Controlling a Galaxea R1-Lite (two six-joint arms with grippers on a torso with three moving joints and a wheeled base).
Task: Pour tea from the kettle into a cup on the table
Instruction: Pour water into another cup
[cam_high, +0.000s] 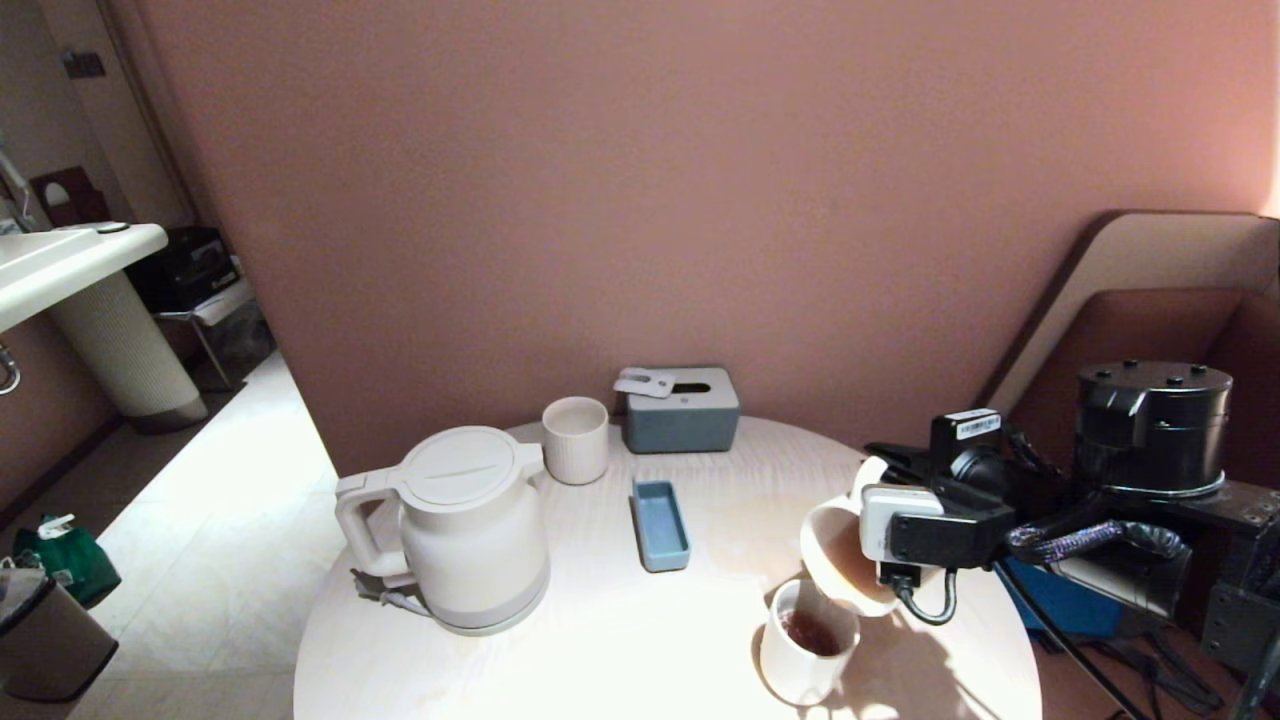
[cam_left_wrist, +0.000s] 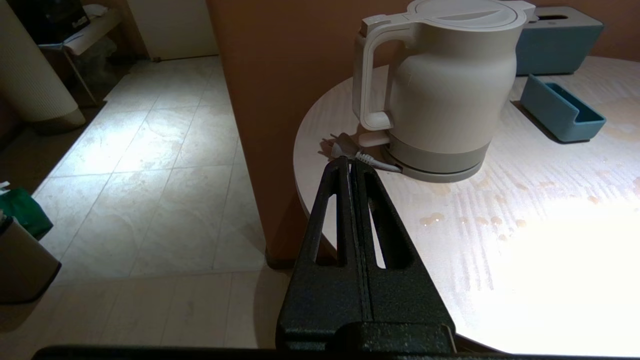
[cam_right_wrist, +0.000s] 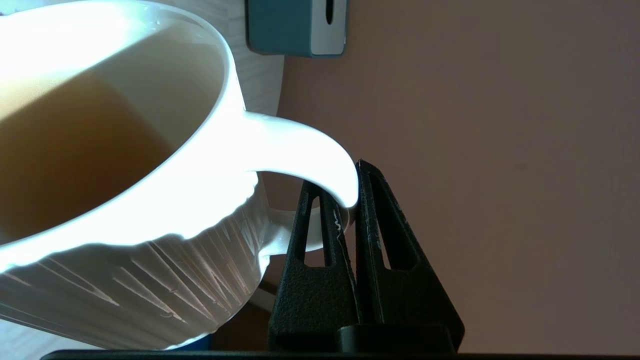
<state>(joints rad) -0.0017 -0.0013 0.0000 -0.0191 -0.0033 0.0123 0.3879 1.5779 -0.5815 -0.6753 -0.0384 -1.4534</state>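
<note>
Mug transfer at the near right of the table (cam_high: 620, 640). The right gripper (cam_right_wrist: 347, 190) is clamped on the loop handle of the cup (cam_high: 835, 555), the ribbed white mug, and holds it in the air, tipped steeply with its mouth toward the robot's left. Its lip hangs just above a smooth-walled white cup (cam_high: 808, 655), which stands on the table and contains dark tea (cam_high: 810, 632). No stream between the two can be made out.

The kettle (cam_high: 470, 530) stands upright on its base at the left of the table, lid on, handle toward the table's edge, untouched and well apart from both cups. The left gripper (cam_left_wrist: 350, 162) hangs beside that edge, fingers pressed together with nothing between them.

Handling, as judged: the mug is rigid, glazed and breakable, light even when part full, and a pinch on a thin, smooth handle lets it swing or slip if the wrist turns quickly. The kettle is far heavier, more so if full; its squarish loop handle is the sensible hold, gripped near the top so the spout leads.
</note>
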